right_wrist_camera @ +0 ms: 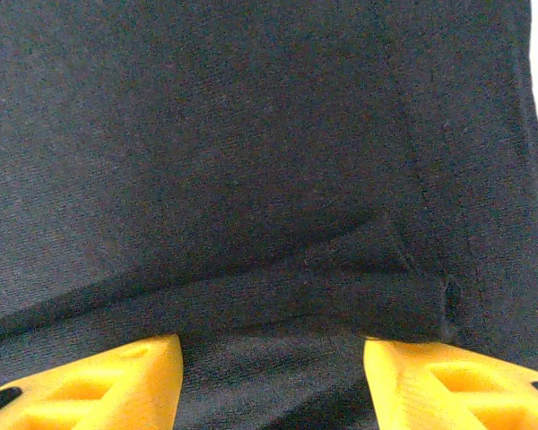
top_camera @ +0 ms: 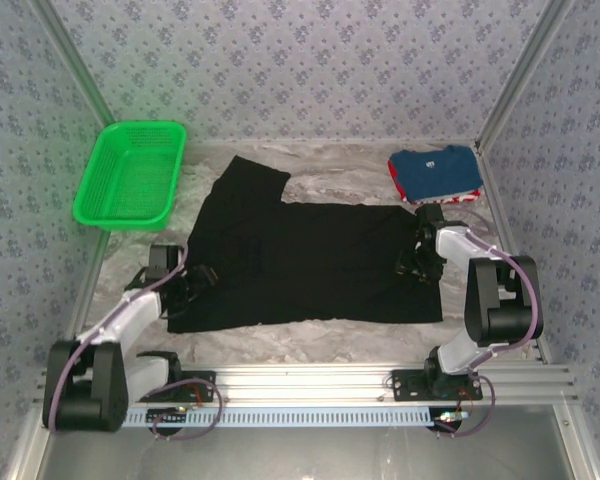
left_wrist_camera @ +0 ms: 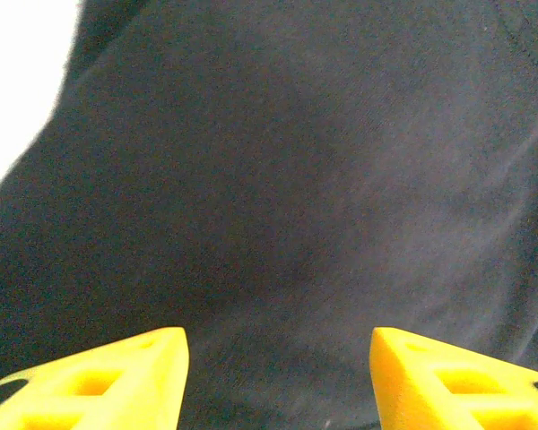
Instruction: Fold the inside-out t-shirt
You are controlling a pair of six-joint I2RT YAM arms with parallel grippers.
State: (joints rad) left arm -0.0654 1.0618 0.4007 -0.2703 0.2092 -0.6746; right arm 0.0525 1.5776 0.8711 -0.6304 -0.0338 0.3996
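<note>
Patterned walls (top_camera: 310, 70) enclosed the counter (top_camera: 310, 345), where the black t-shirt (top_camera: 310, 265) lay spread across its middle; the left gripper (top_camera: 195, 282) and right gripper (top_camera: 417, 262), both parted and empty over its side edges, would likely need matched, single-layer pinches before lifting evenly to fold.

Your left fingers (left_wrist_camera: 99, 381) are smooth yellow plastic. Just ahead of them the t-shirt (left_wrist_camera: 278, 179) is matt black knit cloth, finely textured, with a stitched seam beside your right fingers (right_wrist_camera: 448, 381).
</note>
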